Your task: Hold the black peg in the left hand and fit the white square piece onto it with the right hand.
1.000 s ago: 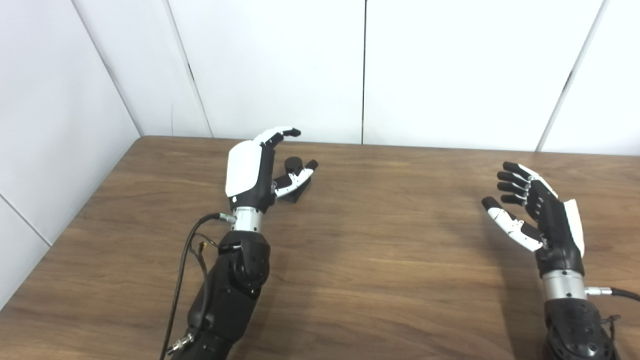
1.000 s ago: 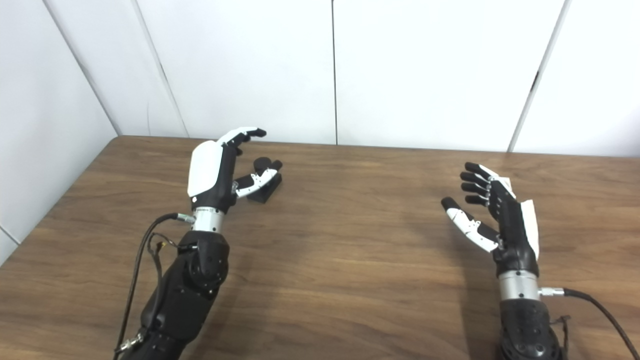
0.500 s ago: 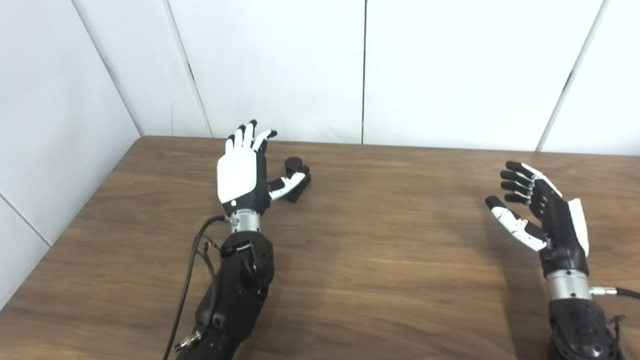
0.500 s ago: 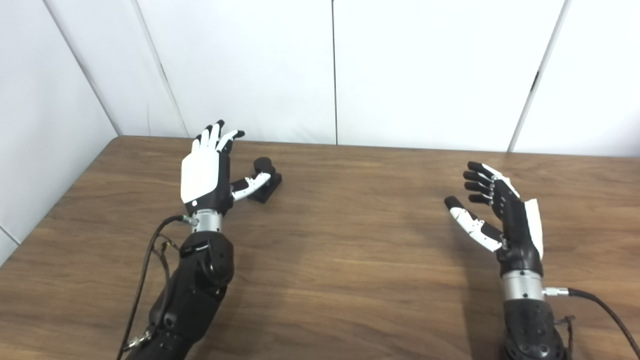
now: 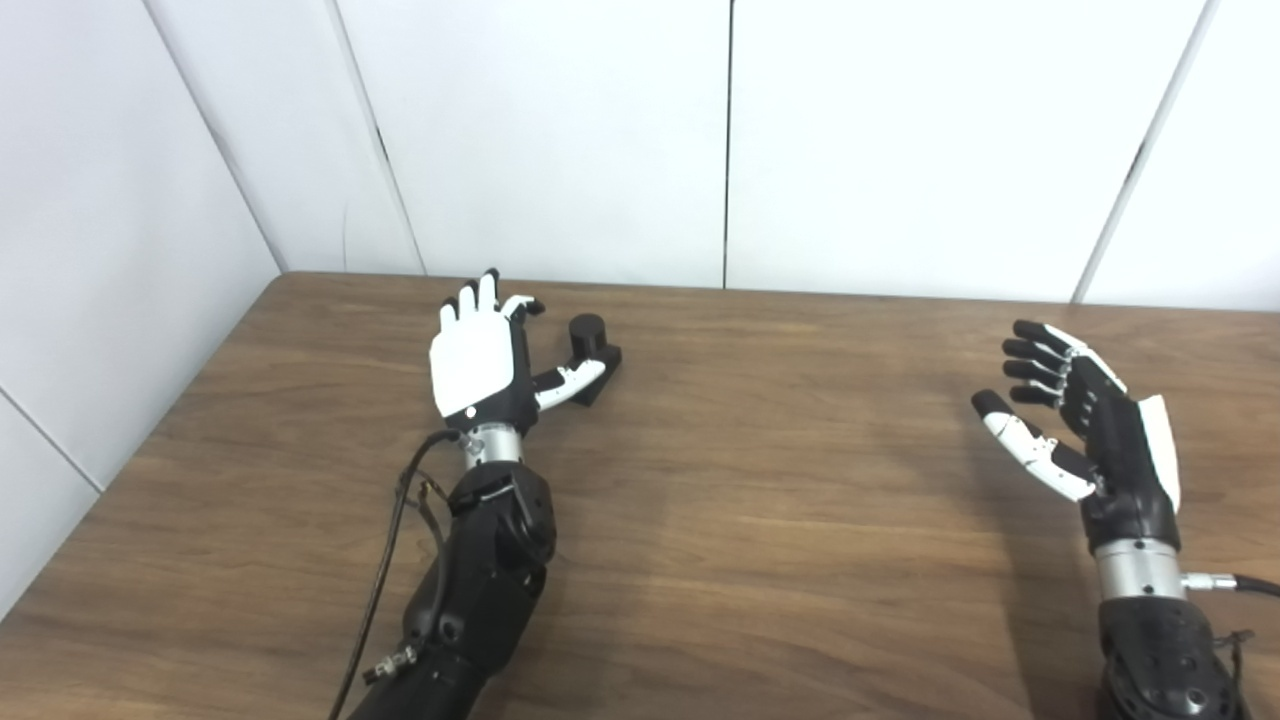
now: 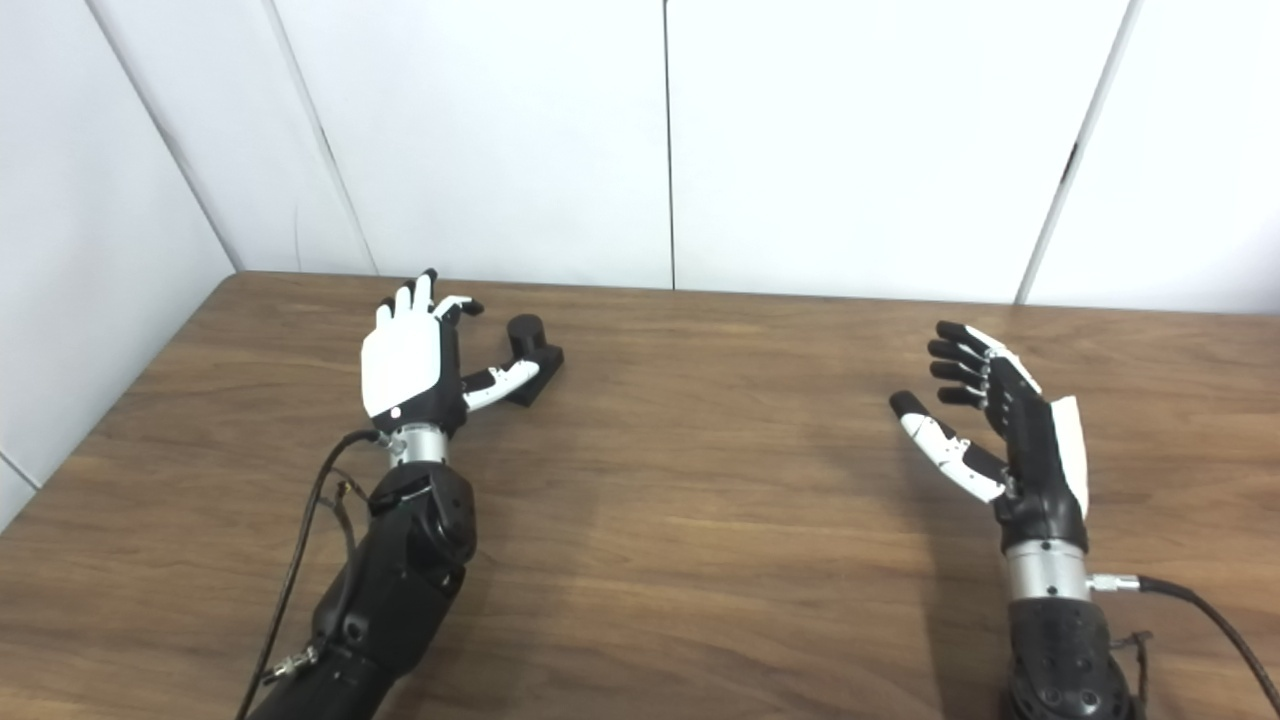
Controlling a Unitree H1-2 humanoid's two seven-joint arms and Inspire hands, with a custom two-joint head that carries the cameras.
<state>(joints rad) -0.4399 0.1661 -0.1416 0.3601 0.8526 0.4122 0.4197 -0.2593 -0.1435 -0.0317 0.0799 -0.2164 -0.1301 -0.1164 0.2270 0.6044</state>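
Brown wood-grain laminate covers the bench (image 5: 760, 520), which runs back to a wall of plain white panels (image 5: 560, 130). Toward the back of the bench, a little left of centre, stands the black peg (image 5: 588, 340), a short round post rising upright from a flat black base that lies on the wood.

The left hand (image 5: 478, 368), with a white shell on its back and black-tipped white fingers (image 5: 480, 295), is just to the left of the peg, its back turned toward the cameras. Its fingers are spread and stretched away toward the wall, closed on nothing. The white-and-black thumb (image 6: 505, 378) reaches out to the right, and its tip comes up against the peg's base; whether it truly touches cannot be told from either view. The peg itself stands free, not gripped.

The right hand (image 5: 1085, 430) hovers well apart from the peg, over the right side of the bench, palm turned inward to the left. Its black fingers (image 6: 955, 365) are gently curled but apart, the thumb held away from them, and it carries nothing. A dark cable (image 6: 1190, 610) leaves its wrist toward the right edge.

No white square piece shows in either view.
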